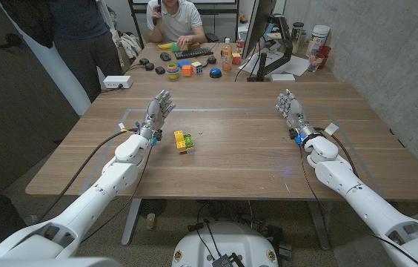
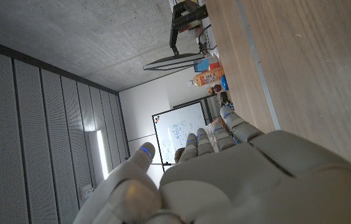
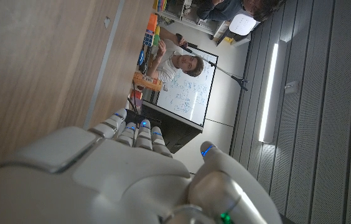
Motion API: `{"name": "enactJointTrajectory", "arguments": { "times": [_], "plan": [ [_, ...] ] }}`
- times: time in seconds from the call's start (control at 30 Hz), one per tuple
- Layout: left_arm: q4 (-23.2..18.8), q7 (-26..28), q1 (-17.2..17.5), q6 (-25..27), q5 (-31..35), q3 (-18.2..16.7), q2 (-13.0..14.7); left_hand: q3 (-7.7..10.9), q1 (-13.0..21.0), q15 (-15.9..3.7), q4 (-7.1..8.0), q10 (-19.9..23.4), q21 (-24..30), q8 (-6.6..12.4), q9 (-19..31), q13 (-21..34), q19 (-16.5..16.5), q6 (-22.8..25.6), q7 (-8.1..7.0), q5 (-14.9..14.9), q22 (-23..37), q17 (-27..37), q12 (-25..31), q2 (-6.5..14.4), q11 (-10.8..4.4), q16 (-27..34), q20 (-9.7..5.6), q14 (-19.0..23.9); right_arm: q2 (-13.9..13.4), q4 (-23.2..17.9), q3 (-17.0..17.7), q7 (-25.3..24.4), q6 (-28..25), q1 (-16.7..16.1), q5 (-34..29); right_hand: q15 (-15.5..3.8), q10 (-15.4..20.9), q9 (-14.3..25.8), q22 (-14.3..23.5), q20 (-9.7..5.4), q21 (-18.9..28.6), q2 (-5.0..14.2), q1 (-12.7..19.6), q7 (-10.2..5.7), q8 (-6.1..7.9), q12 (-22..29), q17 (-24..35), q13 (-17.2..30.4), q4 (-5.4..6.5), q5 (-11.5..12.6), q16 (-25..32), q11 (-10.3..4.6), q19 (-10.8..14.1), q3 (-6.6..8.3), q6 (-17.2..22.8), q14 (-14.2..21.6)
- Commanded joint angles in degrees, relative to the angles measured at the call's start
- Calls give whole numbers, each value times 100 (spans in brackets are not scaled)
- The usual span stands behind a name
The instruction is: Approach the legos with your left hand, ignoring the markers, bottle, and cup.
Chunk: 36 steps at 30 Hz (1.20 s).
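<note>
Left hand (image 1: pixel 158 111) raised over table (image 1: pixel 253 159), fingers spread, holding nothing. Right hand (image 1: pixel 291 110) at right side, likewise open and empty. Legos (image 1: pixel 183 141) on table, just right of left forearm, nearer than fingertips, untouched. Approach judged barely begun: reach toward legos left to do. Markers, cup not identifiable among far-desk clutter. Legos' piece count unclear.

Behind the wooden tabletop (image 1: pixel 239 159), a seated person (image 1: pixel 179 22) faces a keyboard (image 1: pixel 193 53); an orange bottle (image 1: pixel 227 55) stands beside it, a monitor (image 1: pixel 257 30) further right.
</note>
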Motion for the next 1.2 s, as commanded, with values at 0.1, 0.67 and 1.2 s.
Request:
{"name": "enactJointTrajectory", "arguments": {
  "times": [0.1,0.67,1.2],
  "plan": [
    [-50,-205,136,295,544,-527,-372,38,-3,-4,1,-43,29,35,7,20,53,-41,-13,27,21,12,28,552,-1,34,14,-55,904,70,1050,676,-397,-134,-1001,7,9,27,22,-342,29,504,-5,38,42,33,16,28,-14,23,34,60,-2,43,1,-36],
    [-1108,594,570,991,2058,-621,-113,-72,341,66,-526,446,38,289,34,43,210,1047,-1108,23,-7,4,146,-76,-141,128,927,583,1539,291,1754,1197,-532,-25,-1734,2,4,27,22,-344,30,500,-7,34,42,32,16,28,-15,24,33,64,-2,43,1,-39],
    [-1836,642,726,1505,3319,-374,318,-74,811,66,-1129,796,6,322,54,83,160,1401,-1468,-18,-4,42,237,-542,-342,100,1089,778,1746,472,2029,1407,-491,73,-1956,3,-2,27,22,-343,29,493,-9,35,41,30,15,28,-16,26,30,63,-3,42,-3,-45]
  ]
}}
